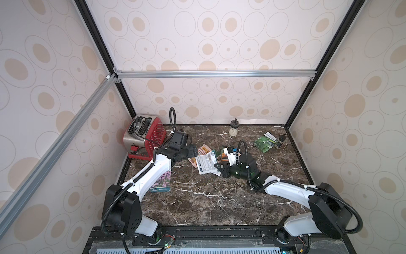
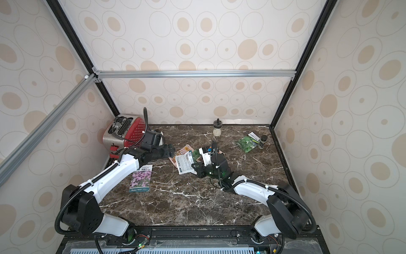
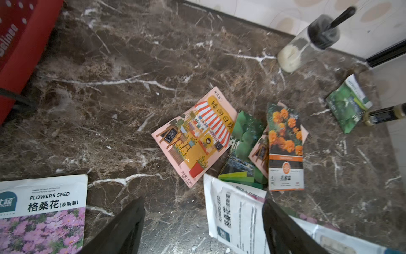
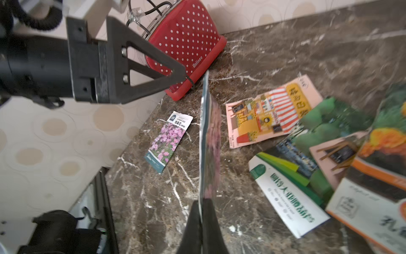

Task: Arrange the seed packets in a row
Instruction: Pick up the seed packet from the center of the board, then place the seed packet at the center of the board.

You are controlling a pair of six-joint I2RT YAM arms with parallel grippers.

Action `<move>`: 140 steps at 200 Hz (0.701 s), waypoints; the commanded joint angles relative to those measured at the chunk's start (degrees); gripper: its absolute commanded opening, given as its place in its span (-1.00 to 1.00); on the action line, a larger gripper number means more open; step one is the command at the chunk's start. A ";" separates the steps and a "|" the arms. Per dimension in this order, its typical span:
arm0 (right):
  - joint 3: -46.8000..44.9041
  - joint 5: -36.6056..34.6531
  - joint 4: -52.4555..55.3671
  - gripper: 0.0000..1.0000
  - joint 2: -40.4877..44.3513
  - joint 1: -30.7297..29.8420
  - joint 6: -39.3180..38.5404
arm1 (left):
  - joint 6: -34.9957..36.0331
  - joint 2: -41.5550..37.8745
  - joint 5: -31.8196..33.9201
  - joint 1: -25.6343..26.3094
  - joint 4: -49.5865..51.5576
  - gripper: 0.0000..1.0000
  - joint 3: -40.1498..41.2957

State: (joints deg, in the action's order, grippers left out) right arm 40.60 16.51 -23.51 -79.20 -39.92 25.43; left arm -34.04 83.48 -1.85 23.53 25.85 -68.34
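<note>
Veined brown marble tabletop point(image 1: 208, 198), with a glossy red polka-dot toaster point(image 1: 144, 136) far left. The left gripper point(image 3: 203, 200) gapes empty at the centre heap of slick rectangular seed packets point(image 3: 197, 136). The right gripper point(image 4: 201, 209) pinches a white-backed packet point(image 1: 205, 165). A purple-flower packet point(image 2: 141, 178) lies flat near left, and a green packet point(image 1: 264, 143) far right.

Dark marble bench point(image 1: 197, 204). Far left corner: red toaster point(image 1: 145, 136). Far edge: glass jar point(image 1: 234, 129). Near far right corner: green packet point(image 1: 264, 143) just beside small jar point(image 1: 280, 141). Near left edge: purple-flower packet point(image 2: 141, 179). Middle: overlapping seed packets point(image 3: 241, 140).
</note>
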 commanded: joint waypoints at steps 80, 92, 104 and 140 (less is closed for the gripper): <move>-2.93 -18.61 4.30 -1.00 9.57 -5.31 -39.72 | -10.78 4.26 -13.60 -0.16 1.26 0.72 -7.19; -4.24 -19.52 1.14 -1.00 9.66 -5.95 -42.47 | -12.01 4.81 -15.00 -0.26 0.43 0.72 -7.16; -5.10 -21.17 -1.37 -1.00 9.32 -7.31 -45.85 | -13.74 5.26 -16.62 -0.24 -1.29 0.72 -6.59; -6.86 -29.38 -9.61 -1.00 6.01 -12.40 -57.34 | -20.10 6.42 -22.56 -0.16 -7.70 0.69 -5.15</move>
State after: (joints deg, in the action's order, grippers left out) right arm 34.96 -5.93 -24.14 -71.31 -49.76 -20.80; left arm -48.10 89.27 -19.25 23.46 23.42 -73.28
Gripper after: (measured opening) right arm 0.043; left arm 0.850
